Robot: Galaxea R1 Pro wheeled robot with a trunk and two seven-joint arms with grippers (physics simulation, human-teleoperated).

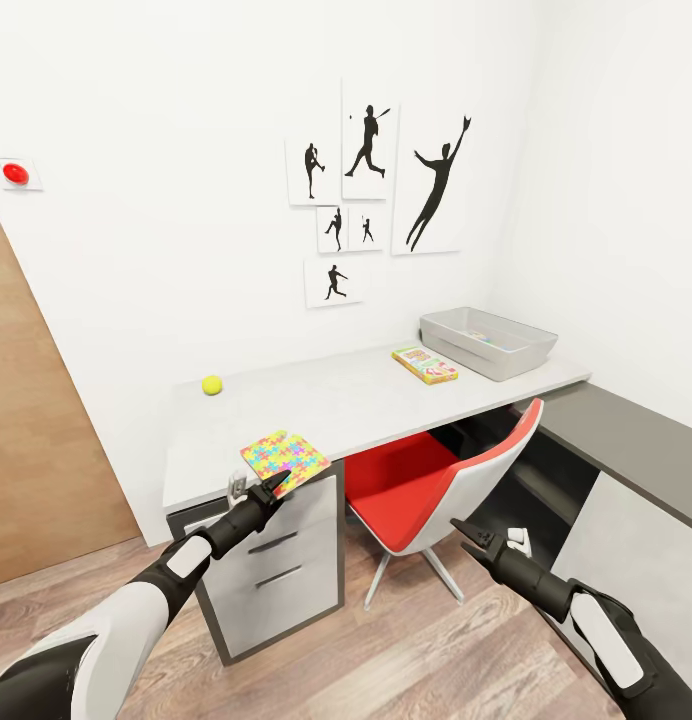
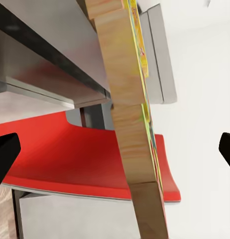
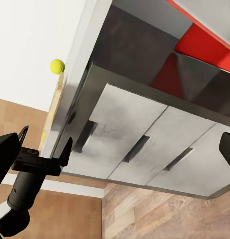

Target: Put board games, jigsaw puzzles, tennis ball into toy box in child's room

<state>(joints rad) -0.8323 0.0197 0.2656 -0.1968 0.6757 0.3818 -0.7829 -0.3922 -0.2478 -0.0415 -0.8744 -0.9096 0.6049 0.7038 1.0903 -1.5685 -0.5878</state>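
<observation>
One jigsaw puzzle (image 1: 283, 458) overhangs the table (image 1: 356, 405) edge, between my left fingers (image 1: 269, 489), spread wide; right fingers (image 1: 467, 533) wide, empty; tennis ball (image 1: 212, 384) and board game (image 1: 425, 364) wait outside the toy box (image 1: 488, 342).

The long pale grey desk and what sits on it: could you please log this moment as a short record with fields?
surface: long pale grey desk with a white three-drawer unit
front edge: multicoloured flat jigsaw puzzle board, overhanging the edge
left tool: at the puzzle's near edge, fingers spread either side of it in the left wrist view
right tool: open, low beside the red-and-white swivel chair
far left: small yellow-green tennis ball
far right: shallow light grey bin, green-yellow-red printed game box in front of it
</observation>
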